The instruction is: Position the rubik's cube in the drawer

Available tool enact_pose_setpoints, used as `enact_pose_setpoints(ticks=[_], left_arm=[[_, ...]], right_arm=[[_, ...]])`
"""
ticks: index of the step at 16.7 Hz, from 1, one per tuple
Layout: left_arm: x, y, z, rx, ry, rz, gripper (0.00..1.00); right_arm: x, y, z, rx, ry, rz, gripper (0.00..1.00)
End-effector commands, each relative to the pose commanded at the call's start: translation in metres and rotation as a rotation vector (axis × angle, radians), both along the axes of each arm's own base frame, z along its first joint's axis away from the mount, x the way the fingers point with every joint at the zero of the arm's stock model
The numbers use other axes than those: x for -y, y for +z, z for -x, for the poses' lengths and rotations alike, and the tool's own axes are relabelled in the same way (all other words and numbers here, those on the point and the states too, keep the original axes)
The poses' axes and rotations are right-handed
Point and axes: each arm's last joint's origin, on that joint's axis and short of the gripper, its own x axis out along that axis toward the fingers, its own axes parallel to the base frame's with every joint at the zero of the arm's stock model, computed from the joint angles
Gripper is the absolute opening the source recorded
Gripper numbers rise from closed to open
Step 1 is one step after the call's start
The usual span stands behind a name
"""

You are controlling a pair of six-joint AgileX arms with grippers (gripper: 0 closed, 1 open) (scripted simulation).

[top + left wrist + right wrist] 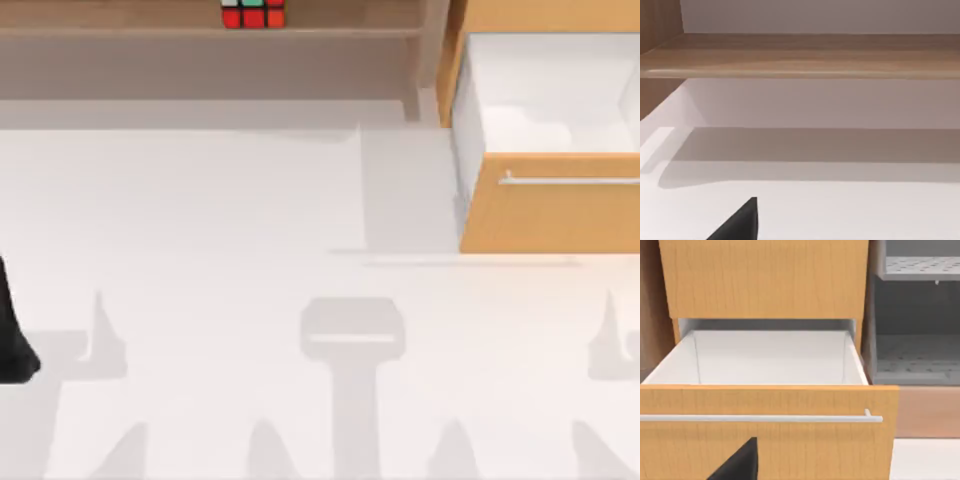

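The rubik's cube (252, 14) sits on the long wooden shelf (200, 40) at the far edge of the table, left of centre in the top view and well apart from the drawer (545, 205) on the right. The drawer is already pulled out, its white inside bare and its silver handle (570, 181) facing me, so I judge the opening step done and the cube not yet fetched.

My left arm (12, 335) is low at the left edge of the table (just a dark sliver of it). From its wrist view I look along the shelf, with one dark fingertip (740, 222) at the frame edge; whether that hand is spread or closed I cannot tell.

My right wrist view faces the drawer front squarely, a fingertip (740, 462) showing there too; again I cannot tell its state. The cube lies nearer my left arm, so that one likely reaches for it.
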Motion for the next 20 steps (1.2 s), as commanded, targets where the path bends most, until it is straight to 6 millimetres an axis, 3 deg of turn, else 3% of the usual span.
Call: enact_pose_setpoints(ticks=[5, 9, 12, 16, 20], left_arm=[[0.0, 0.0, 0.0, 0.0, 0.0, 0.0, 1.0], [0.0, 0.0, 0.0, 0.0, 0.0, 0.0, 1.0], [0.0, 0.0, 0.0, 0.0, 0.0, 0.0, 1.0], [0.0, 0.0, 0.0, 0.0, 0.0, 0.0, 1.0], [0.0, 0.0, 0.0, 0.0, 0.0, 0.0, 1.0]], right_arm=[[-0.003, 0.012, -0.001, 0.002, 0.008, 0.002, 1.0], [-0.015, 0.053, -0.012, -0.008, 0.035, 0.033, 1.0], [-0.033, 0.092, -0.036, -0.032, 0.053, 0.056, 1.0], [-0.077, 0.139, -0.087, -0.045, 0.064, 0.088, 1.0], [-0.149, 0.165, -0.147, -0.033, 0.07, 0.093, 1.0]])
